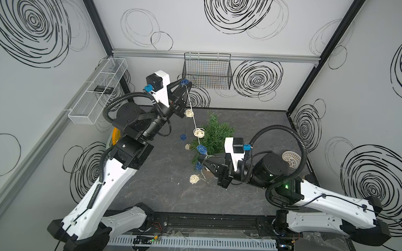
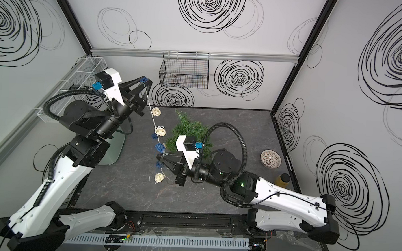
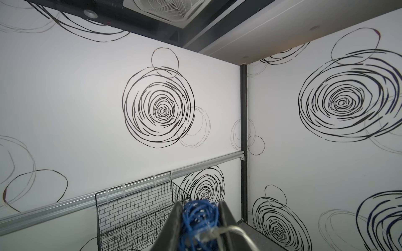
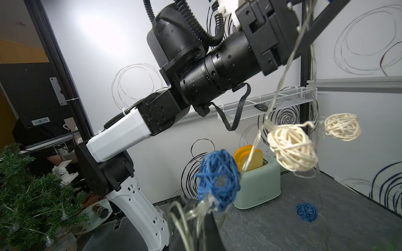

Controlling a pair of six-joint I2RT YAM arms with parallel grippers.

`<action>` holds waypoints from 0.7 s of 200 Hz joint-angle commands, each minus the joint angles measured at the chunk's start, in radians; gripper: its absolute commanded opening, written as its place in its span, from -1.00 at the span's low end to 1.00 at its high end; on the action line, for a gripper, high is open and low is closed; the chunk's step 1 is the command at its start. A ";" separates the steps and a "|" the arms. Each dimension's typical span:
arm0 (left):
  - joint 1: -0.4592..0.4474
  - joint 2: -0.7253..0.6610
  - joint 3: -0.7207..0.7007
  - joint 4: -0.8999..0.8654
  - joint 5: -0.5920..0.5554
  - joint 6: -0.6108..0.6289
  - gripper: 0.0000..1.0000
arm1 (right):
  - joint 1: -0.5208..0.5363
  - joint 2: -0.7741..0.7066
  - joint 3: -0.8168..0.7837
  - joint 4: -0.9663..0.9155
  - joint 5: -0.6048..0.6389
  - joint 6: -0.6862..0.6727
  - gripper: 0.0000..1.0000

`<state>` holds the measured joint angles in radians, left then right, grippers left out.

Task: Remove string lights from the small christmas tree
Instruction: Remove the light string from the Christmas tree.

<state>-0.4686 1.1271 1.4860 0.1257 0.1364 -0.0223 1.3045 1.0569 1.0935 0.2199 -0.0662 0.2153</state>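
String lights (image 1: 199,133) are hanging stretched for pulling off the small christmas tree (image 1: 216,135): my left gripper (image 1: 185,83) pinching a blue ball (image 3: 196,219), right gripper (image 1: 203,164) clamping wire (image 4: 196,208).

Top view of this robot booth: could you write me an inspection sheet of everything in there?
Surface: dark marbled tabletop.
Job's things: string lights stretched in the air between both grippers, beside the small christmas tree.
Clutter: white perforated bowl, mint toaster, yellow bottle.
Grippers: left gripper clamps a blue ball of the lights; right gripper shut on them near the tree.
Cables: black ribbed hoses loop over both arms.
Surroundings: swirl-patterned walls, black wire basket, white mesh shelf.
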 commanded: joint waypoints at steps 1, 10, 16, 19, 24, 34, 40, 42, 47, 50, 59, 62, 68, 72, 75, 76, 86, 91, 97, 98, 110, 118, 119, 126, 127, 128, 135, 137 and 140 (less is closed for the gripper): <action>0.022 0.027 0.143 0.141 -0.106 0.025 -0.44 | 0.026 -0.010 -0.028 -0.178 -0.096 -0.005 -1.00; 0.022 0.041 0.171 0.120 -0.112 0.041 -0.44 | 0.025 -0.013 -0.030 -0.181 -0.093 -0.007 -1.00; 0.022 0.046 0.177 0.110 -0.120 0.052 -0.44 | 0.025 -0.015 -0.034 -0.182 -0.092 -0.008 -1.00; 0.023 0.046 0.174 0.108 -0.124 0.057 -0.44 | 0.026 -0.017 -0.034 -0.181 -0.092 -0.007 -1.00; 0.023 0.045 0.161 0.109 -0.133 0.063 -0.44 | 0.026 -0.019 -0.037 -0.179 -0.092 -0.008 -1.00; 0.034 0.030 0.113 0.130 -0.138 0.058 -0.45 | 0.025 -0.023 -0.041 -0.179 -0.092 -0.008 -1.00; 0.042 0.020 0.073 0.147 -0.139 0.048 -0.45 | 0.025 -0.023 -0.043 -0.179 -0.093 -0.009 -1.00; 0.047 0.016 0.060 0.154 -0.139 0.043 -0.45 | 0.025 -0.023 -0.042 -0.179 -0.093 -0.009 -1.00; 0.057 0.009 0.024 0.173 -0.137 0.029 -0.45 | 0.025 -0.023 -0.041 -0.179 -0.095 -0.008 -1.00; 0.064 0.004 0.006 0.185 -0.133 0.020 -0.45 | 0.025 -0.022 -0.043 -0.180 -0.097 -0.009 -1.00; 0.091 -0.003 -0.036 0.212 -0.117 -0.013 -0.45 | 0.026 -0.018 -0.038 -0.187 -0.107 -0.011 -1.00; 0.101 -0.003 -0.044 0.216 -0.111 -0.025 -0.45 | 0.025 -0.016 -0.035 -0.191 -0.110 -0.013 -1.00; 0.117 0.000 -0.051 0.218 -0.102 -0.044 -0.46 | 0.026 -0.012 -0.030 -0.198 -0.114 -0.015 -1.00; 0.125 0.004 -0.052 0.219 -0.099 -0.052 -0.46 | 0.026 -0.010 -0.026 -0.204 -0.117 -0.018 -1.00; 0.129 0.006 -0.052 0.222 -0.097 -0.056 -0.47 | 0.025 -0.009 -0.025 -0.206 -0.119 -0.018 -1.00; 0.131 0.007 -0.052 0.224 -0.097 -0.057 -0.47 | 0.026 -0.008 -0.026 -0.207 -0.119 -0.019 -1.00; 0.143 0.017 -0.042 0.229 -0.094 -0.056 -0.46 | 0.027 -0.008 -0.025 -0.210 -0.121 -0.019 -1.00; 0.148 0.024 -0.030 0.224 -0.099 -0.051 -0.47 | 0.026 -0.007 -0.027 -0.209 -0.121 -0.020 -1.00; 0.155 0.038 -0.014 0.221 -0.100 -0.047 -0.47 | 0.026 -0.008 -0.028 -0.210 -0.122 -0.021 -1.00; 0.157 0.040 -0.012 0.221 -0.100 -0.047 -0.47 | 0.026 -0.008 -0.028 -0.210 -0.122 -0.021 -1.00; 0.174 0.072 0.023 0.217 -0.105 -0.037 -0.47 | 0.026 -0.008 -0.032 -0.208 -0.120 -0.021 -1.00; 0.182 0.097 0.048 0.213 -0.112 -0.028 -0.48 | 0.025 -0.008 -0.032 -0.206 -0.116 -0.021 -1.00; 0.182 0.101 0.050 0.212 -0.113 -0.028 -0.48 | 0.025 -0.008 -0.032 -0.206 -0.115 -0.021 -1.00; 0.184 0.121 0.070 0.212 -0.119 -0.020 -0.48 | 0.024 -0.008 -0.030 -0.206 -0.113 -0.022 -1.00; 0.184 0.124 0.073 0.212 -0.119 -0.019 -0.49 | 0.024 -0.008 -0.028 -0.206 -0.113 -0.022 -1.00; 0.184 0.128 0.075 0.212 -0.119 -0.018 -0.48 | 0.025 -0.008 -0.028 -0.206 -0.113 -0.022 -1.00; 0.184 0.146 0.094 0.216 -0.119 -0.019 -0.49 | 0.023 -0.005 -0.024 -0.209 -0.112 -0.023 -1.00; 0.183 0.151 0.101 0.216 -0.118 -0.020 -0.49 | 0.025 -0.004 -0.022 -0.211 -0.112 -0.025 -1.00; 0.181 0.160 0.111 0.218 -0.116 -0.022 -0.49 | 0.023 -0.003 -0.018 -0.214 -0.113 -0.027 -1.00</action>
<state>-0.3565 1.2205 1.4845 0.1375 0.2115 -0.0212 1.2881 1.0481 1.0946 0.2012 -0.0185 0.1852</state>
